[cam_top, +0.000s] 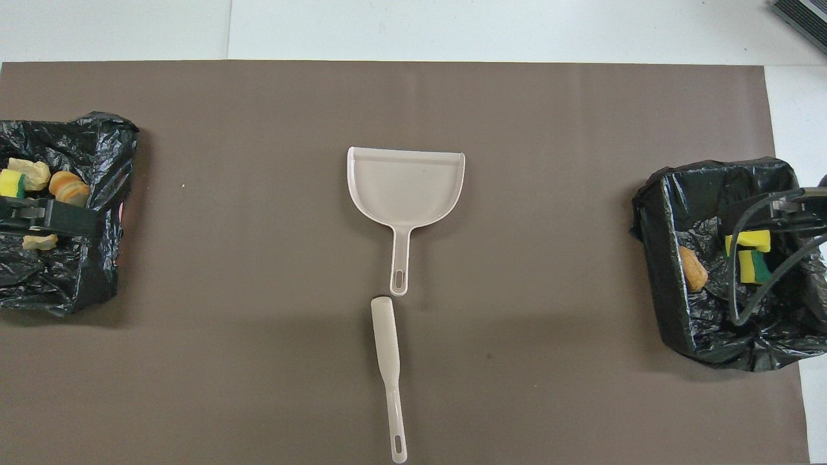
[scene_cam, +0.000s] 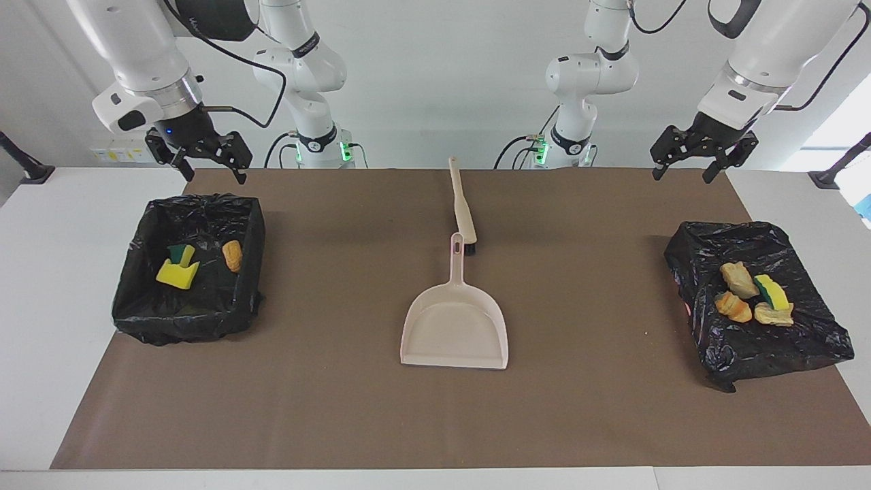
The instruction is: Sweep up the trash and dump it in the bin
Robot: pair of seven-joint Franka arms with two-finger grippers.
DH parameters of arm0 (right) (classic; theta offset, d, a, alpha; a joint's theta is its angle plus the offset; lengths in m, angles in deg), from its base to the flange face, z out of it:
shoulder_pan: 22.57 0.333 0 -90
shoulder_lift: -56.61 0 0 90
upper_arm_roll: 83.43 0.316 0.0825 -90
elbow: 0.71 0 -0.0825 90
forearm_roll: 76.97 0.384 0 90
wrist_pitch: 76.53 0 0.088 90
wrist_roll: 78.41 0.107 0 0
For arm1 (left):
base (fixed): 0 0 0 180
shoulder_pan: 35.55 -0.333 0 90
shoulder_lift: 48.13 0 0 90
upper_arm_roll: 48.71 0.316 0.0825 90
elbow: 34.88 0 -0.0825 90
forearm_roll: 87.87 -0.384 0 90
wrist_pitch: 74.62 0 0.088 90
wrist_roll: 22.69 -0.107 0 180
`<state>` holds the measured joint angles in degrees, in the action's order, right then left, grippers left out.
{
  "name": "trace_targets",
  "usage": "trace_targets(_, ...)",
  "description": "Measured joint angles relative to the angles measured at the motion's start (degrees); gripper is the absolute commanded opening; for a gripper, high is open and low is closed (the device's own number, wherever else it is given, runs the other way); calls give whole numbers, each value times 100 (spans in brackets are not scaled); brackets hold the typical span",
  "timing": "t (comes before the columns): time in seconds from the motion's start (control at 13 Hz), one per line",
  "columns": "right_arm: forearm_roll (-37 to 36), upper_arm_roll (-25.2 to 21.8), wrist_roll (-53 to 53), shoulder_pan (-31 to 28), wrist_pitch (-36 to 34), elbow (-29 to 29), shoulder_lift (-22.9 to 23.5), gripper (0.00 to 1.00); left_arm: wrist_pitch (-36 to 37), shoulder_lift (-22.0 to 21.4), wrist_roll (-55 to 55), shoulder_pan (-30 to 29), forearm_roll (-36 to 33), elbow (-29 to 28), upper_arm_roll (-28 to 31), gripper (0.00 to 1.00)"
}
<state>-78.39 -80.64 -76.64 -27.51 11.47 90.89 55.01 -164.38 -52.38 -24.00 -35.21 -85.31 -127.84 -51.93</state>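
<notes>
Both grippers released and holding nothing — left gripper up over the mat's edge by the flat bag, right gripper above the bin — trash split between flat bag and bin; dustpan and brush mid-mat, untouched.

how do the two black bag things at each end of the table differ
The bin at the right arm's end stands as a deep box with upright walls; the bag at the left arm's end lies low and flat. The bin holds three scraps, down inside; the bag carries four scraps, exposed on top. Both are crumpled black plastic on the brown mat.
</notes>
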Motion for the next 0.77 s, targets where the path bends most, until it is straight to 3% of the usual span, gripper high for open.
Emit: trace_targets(0.77, 0, -8, 0, -16, -2, -2, 0, 100, 136, -116, 171, 0, 2, 63, 4, 100)
